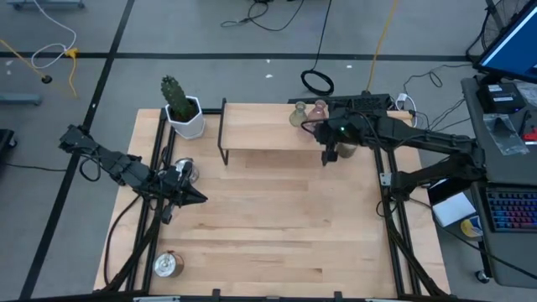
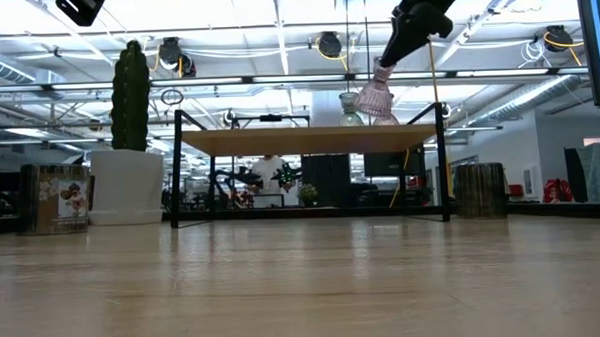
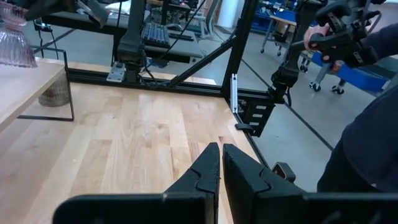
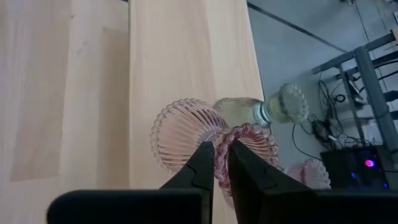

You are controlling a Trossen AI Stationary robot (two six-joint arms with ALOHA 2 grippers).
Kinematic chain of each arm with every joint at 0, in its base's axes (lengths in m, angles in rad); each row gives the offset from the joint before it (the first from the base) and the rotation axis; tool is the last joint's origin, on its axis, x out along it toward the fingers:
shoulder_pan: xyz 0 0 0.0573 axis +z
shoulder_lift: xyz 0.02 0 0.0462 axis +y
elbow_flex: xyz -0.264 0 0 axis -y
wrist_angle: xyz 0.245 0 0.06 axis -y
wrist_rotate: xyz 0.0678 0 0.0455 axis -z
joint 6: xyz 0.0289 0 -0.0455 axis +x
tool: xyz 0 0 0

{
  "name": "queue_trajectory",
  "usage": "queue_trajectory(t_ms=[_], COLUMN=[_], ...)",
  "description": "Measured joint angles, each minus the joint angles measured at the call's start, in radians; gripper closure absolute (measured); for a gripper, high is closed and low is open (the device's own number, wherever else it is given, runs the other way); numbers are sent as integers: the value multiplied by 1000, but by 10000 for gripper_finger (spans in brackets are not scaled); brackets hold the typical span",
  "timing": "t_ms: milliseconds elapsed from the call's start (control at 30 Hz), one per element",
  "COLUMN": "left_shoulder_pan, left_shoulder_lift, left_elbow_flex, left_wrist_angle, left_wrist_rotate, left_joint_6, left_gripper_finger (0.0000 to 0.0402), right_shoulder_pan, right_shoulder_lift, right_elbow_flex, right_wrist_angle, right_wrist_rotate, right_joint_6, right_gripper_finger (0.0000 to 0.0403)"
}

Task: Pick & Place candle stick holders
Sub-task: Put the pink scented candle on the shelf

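My right gripper (image 1: 330,155) hangs over the right end of the wooden shelf (image 1: 260,126), shut on a pale pink ribbed candle stick holder (image 2: 378,98). An olive-green holder (image 1: 297,114) and a second pink one (image 1: 319,108) stand at the shelf's far right end. Two silver mottled cups rest on the table, one (image 1: 185,170) beside my left gripper (image 1: 201,198) and one (image 1: 168,264) near the front left corner. My left gripper is shut on nothing, above the table's left side. My right gripper pinches the pink holder's beaded top rim (image 4: 219,144) between its two fingers (image 4: 200,163), slanting down from above. The holder hangs tilted below the fingers, its wide ribbed foot (image 4: 177,134) away from the gripper, its lower edge down at the shelf top.
A white pot with a cactus (image 1: 183,113) stands at the far left beside the shelf. The black table frame (image 1: 388,180) runs along both sides. A person's hand (image 3: 323,34) shows beyond the table's right side. Bare wood lies across the middle and near side.
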Motion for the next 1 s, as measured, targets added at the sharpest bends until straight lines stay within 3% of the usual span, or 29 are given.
queue_trajectory(t_ms=[333,1000], left_shoulder_pan=[0,0], left_shoulder_lift=[0,0], left_elbow_flex=[0,0], left_wrist_angle=[0,0], left_wrist_rotate=[0,0], left_joint_6=[1,1], left_gripper_finger=[380,380], right_shoulder_pan=[-38,-39], right_shoulder_lift=[15,60], right_elbow_flex=[1,2], right_wrist_angle=[-13,-24], right_wrist_rotate=[-53,-30], right_joint_6=[-33,-69], right_gripper_finger=[385,368])
